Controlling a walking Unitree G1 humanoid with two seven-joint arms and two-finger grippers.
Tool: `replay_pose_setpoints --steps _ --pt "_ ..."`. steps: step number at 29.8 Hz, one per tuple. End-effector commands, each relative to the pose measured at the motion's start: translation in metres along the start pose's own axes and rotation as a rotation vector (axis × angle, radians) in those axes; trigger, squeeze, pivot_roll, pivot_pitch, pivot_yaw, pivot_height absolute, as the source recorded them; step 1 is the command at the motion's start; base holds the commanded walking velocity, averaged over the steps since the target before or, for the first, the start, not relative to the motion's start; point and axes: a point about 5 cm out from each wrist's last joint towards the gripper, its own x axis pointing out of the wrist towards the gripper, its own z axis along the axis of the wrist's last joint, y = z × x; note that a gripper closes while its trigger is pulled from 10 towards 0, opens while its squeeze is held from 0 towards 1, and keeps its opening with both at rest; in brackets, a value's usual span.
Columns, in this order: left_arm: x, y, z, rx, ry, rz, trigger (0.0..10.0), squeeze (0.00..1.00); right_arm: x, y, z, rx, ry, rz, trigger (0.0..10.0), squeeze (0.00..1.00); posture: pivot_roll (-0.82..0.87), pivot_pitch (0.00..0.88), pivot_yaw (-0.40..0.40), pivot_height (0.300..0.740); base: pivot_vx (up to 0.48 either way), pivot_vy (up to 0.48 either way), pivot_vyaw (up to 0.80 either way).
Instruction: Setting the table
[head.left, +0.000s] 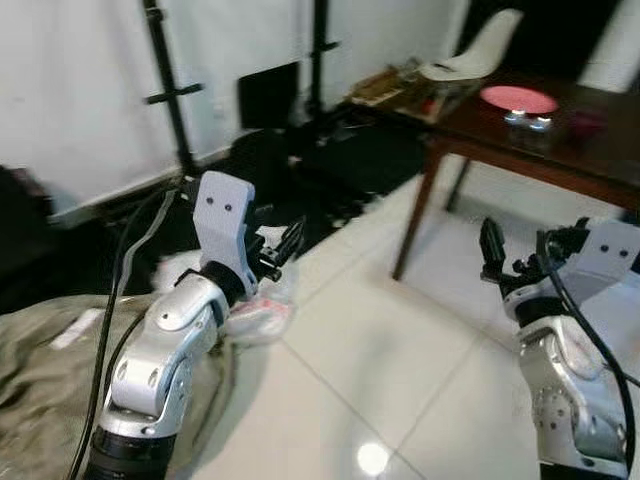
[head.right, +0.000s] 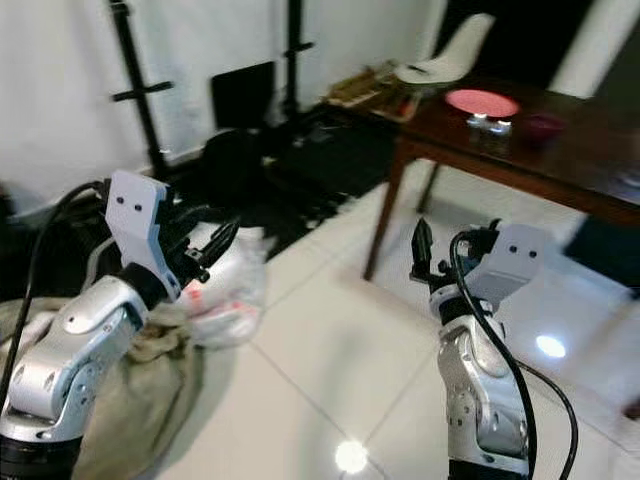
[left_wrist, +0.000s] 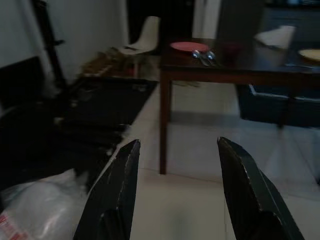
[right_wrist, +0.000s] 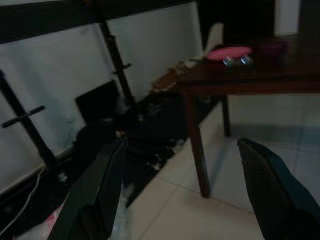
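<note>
- The bench (head.left: 560, 150) is dark reddish-brown wood with a glossy top.
- The plate (head.left: 518, 98) on it is pink-red.
- The two spoons (head.left: 527, 121) beside the plate are shiny silver.
- A small bowl (head.left: 587, 123) nearby is dark maroon.
- The chair (head.left: 478, 52) behind the bench is white.
- The floor (head.left: 380, 360) is glossy white tile with thin dark grout lines.
- The wall (head.left: 80, 80) is white, crossed by black stands (head.left: 168, 95).
- The plastic bag (head.right: 225, 285) is translucent white with red print.
- The cloth (head.left: 40, 380) heaped on the floor is dull olive-grey.
- Both arms are silver with pale grey wrist housings; the left gripper (head.left: 285, 245) and right gripper (head.left: 497, 252) have black fingers.
</note>
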Motion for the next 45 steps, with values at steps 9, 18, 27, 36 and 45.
replay_pose_setpoints --steps 9,18,27,36,45 --pt "0.0014 0.0 -0.0039 -0.006 0.02 -0.007 10.0 0.0 -0.0003 -0.0005 -0.0029 0.004 0.013 -0.007 10.0 0.0 -0.09 0.0 0.085 0.74 0.0 0.0 -0.8" --pt "0.0027 -0.0002 -0.0022 0.001 -0.003 -0.012 10.0 0.0 0.0007 0.0 -0.0027 0.006 0.011 -0.005 10.0 0.0 -0.09 0.0 0.085 0.74 0.03 0.0 -0.8" --pt "0.0059 -0.0018 0.0002 0.031 -0.034 -0.009 10.0 0.0 -0.0001 0.0086 -0.0059 0.024 0.02 0.029 10.0 0.0 -0.09 0.0 0.086 0.74 0.467 0.0 -0.31" --pt "0.0055 -0.0023 -0.0007 0.031 -0.037 -0.014 10.0 0.0 -0.0003 0.0043 -0.0047 0.027 0.019 0.016 10.0 0.0 -0.09 0.0 0.087 0.74 0.48 0.0 -0.71" --pt "0.0056 -0.0026 -0.0027 0.03 -0.033 -0.015 10.0 0.0 -0.0008 0.004 -0.0056 0.015 0.025 0.01 10.0 0.0 -0.09 0.0 0.088 0.74 0.48 0.0 -0.75"
